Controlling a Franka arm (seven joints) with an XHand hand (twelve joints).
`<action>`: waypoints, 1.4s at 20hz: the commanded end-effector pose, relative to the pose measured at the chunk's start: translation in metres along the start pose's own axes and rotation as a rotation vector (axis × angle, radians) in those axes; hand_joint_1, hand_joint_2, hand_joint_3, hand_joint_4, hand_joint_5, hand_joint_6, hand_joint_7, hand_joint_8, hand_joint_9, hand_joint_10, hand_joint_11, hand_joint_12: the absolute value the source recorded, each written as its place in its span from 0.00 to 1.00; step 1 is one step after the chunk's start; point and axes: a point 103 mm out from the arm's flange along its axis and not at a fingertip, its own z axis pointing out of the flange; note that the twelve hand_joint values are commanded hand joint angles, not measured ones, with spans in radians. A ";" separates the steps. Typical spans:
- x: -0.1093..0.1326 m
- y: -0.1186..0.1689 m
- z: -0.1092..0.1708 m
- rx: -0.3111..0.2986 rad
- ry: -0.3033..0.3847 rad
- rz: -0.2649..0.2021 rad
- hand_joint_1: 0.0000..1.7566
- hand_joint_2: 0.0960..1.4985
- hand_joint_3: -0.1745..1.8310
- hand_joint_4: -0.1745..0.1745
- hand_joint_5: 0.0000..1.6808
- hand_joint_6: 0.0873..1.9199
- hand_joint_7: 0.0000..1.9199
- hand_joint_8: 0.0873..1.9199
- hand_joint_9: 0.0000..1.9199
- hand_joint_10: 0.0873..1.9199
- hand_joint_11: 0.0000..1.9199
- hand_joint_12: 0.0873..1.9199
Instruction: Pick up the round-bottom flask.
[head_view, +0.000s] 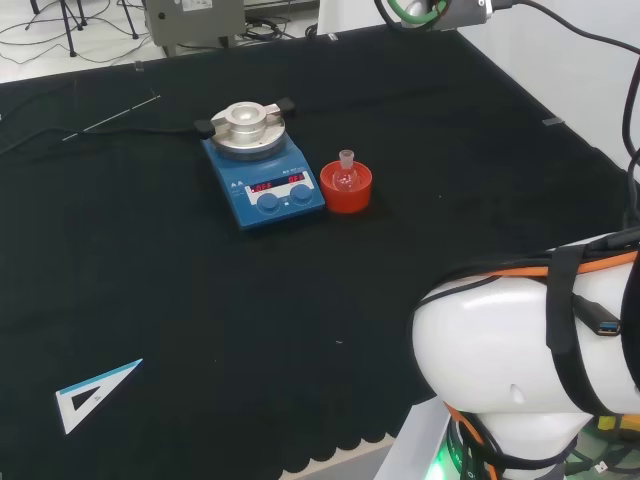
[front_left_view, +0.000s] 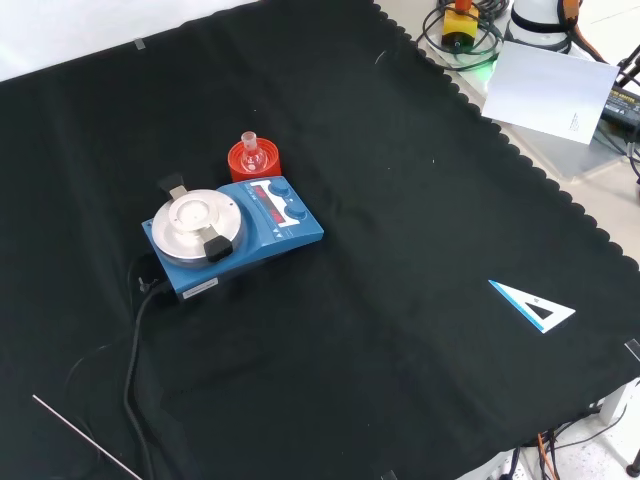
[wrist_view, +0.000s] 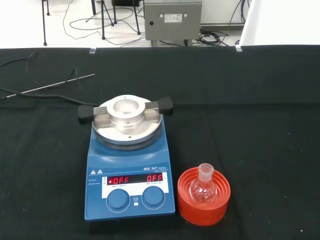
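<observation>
On the black cloth (head_view: 150, 300) in the head view, 1 round-bottom flask (head_view: 346, 176) is seated upright in a red ribbed stand (head_view: 346, 190), at 3 o'clock of the blue stirrer hotplate (head_view: 262, 180).

From the front view, the flask is seen at 12 o'clock of the hotplate, the stand touching its casing.

At the wrist view, the flask's neck is seen pointing up, presumably kept from rolling by the stand. Whether the hand's fingers are spread or curled cannot be told.
</observation>
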 end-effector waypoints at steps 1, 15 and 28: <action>0.008 -0.002 0.000 -0.015 -0.022 0.002 0.02 0.75 0.36 0.49 0.06 0.05 0.01 0.22 0.06 0.28 0.00 0.41; -0.009 0.027 0.020 0.007 0.012 0.015 0.02 0.83 0.23 0.50 0.10 0.00 0.03 0.18 0.06 0.26 0.00 0.39; -0.091 0.118 0.098 -0.051 0.174 0.059 0.32 0.68 0.20 0.40 0.21 0.00 0.12 0.25 0.18 0.29 0.00 0.61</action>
